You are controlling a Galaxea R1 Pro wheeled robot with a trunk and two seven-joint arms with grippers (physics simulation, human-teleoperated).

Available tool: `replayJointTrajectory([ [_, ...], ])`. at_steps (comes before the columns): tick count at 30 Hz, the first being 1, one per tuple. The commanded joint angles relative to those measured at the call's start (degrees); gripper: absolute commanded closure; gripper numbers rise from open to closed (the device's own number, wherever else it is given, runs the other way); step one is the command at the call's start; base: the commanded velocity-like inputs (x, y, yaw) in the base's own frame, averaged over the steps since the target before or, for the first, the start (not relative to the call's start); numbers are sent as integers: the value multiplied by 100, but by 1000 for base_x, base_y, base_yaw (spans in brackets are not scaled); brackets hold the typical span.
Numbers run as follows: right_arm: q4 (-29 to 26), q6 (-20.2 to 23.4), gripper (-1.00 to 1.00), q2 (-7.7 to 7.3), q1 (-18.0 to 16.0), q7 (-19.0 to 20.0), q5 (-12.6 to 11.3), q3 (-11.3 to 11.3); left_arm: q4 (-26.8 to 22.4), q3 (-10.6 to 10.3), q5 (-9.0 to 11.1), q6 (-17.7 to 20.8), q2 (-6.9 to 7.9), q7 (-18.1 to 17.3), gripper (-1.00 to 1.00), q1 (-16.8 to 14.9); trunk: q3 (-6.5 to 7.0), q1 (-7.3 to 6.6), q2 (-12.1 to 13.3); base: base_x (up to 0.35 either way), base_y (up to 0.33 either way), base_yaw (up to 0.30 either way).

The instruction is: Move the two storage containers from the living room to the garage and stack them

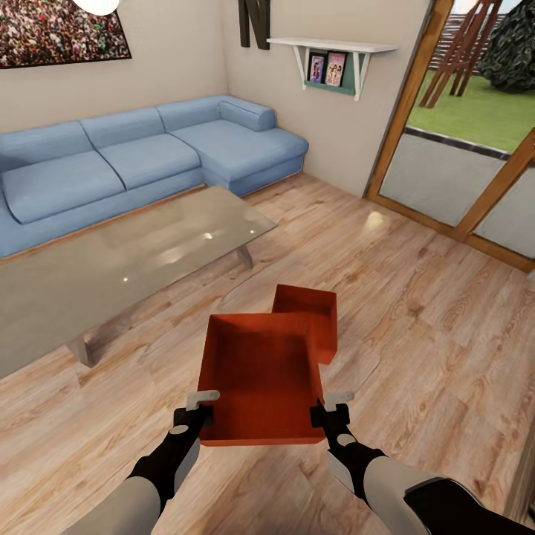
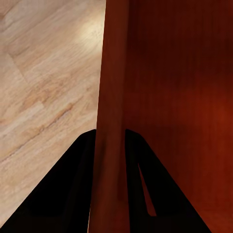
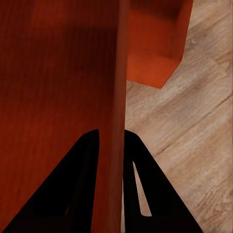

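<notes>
Containers remain in the living room: near bin (image 1: pixel 260 379) clamped at both side walls by left gripper (image 1: pixel 199 407) and right gripper (image 1: pixel 327 409). We advise lifting level, clear of the second bin (image 1: pixel 308 316).

Both bins are red-orange with fine ribbing: the near bin (image 1: pixel 260 371) and the far bin (image 1: pixel 308 316) behind it. The floor (image 1: pixel 416 327) is light wood plank with brown grain. The sofa (image 1: pixel 141 160) is blue, the walls (image 1: pixel 178 67) cream. The coffee table (image 1: pixel 111 260) has a greyish glass top. The left hand (image 1: pixel 199 416) and right hand (image 1: pixel 327 414) are black with pale grey tips. The door frames (image 1: pixel 405 111) are orange-brown wood.
</notes>
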Motion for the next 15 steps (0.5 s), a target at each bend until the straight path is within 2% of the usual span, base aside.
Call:
replayJointTrajectory([
  [1,-9,-46,100,3,-10,-37,-38,-230,12,86,-33,6,18,153,100,1,4,2,-7,0,0,0],
  [15,-9,-49,100,3,-10,-33,-37,-231,-1,26,-60,-4,29,144,100,1,132,2,-7,0,0,0],
])
